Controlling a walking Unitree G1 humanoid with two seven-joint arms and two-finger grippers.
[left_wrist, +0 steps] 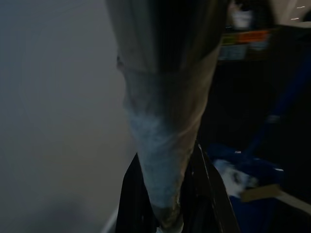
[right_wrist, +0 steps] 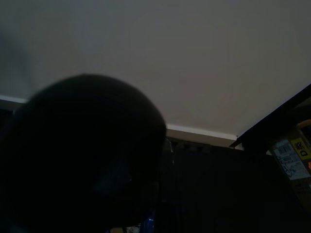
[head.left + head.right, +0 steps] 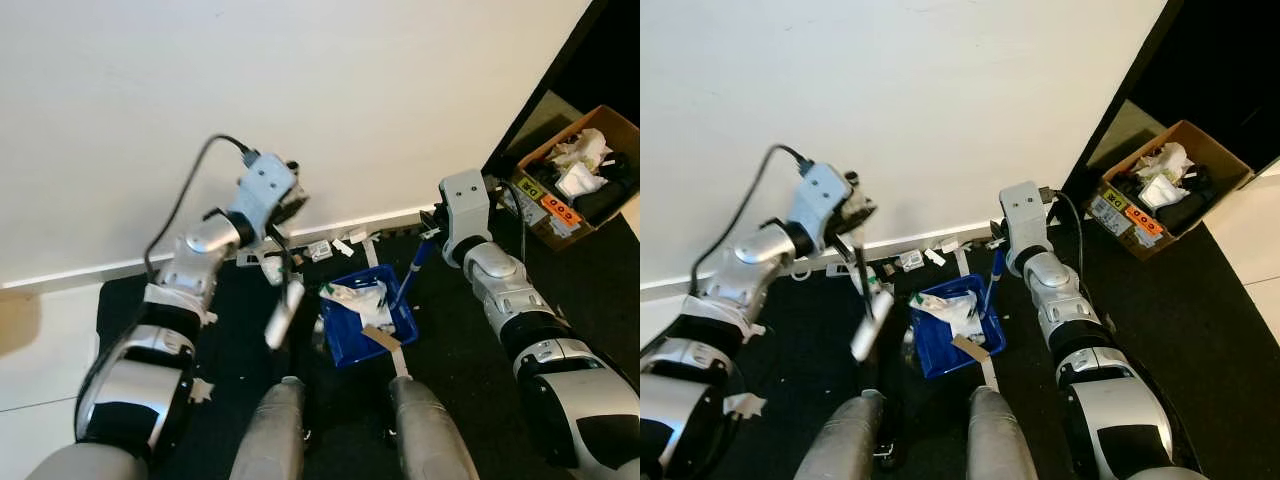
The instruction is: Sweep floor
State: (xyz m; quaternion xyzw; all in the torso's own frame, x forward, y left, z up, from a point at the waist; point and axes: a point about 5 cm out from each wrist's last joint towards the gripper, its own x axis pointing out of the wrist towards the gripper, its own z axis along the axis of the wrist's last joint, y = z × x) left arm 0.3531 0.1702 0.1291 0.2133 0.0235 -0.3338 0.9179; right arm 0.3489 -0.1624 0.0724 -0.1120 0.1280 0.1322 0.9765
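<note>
My left gripper [image 3: 277, 246] is shut on a whitish brush handle [image 3: 282, 312] that hangs down over the black floor mat, left of the dustpan. In the left wrist view the tapered handle [image 1: 160, 145] sits between black fingers [image 1: 216, 199]. A blue dustpan [image 3: 348, 348] rests on the mat just ahead of my legs and holds paper scraps [image 3: 358, 298] and a brown strip. Its blue handle [image 3: 408, 280] rises to my right gripper [image 3: 432, 236], which is shut on it near the baseboard. The right wrist view is dark, with a round black shape in front.
A white wall with a baseboard [image 3: 100, 272] runs across ahead, with small paper scraps [image 3: 320, 248] lying along it. At the far right stands an open cardboard box [image 3: 580, 170] full of rubbish. My two legs [image 3: 275, 430] stand at the near edge.
</note>
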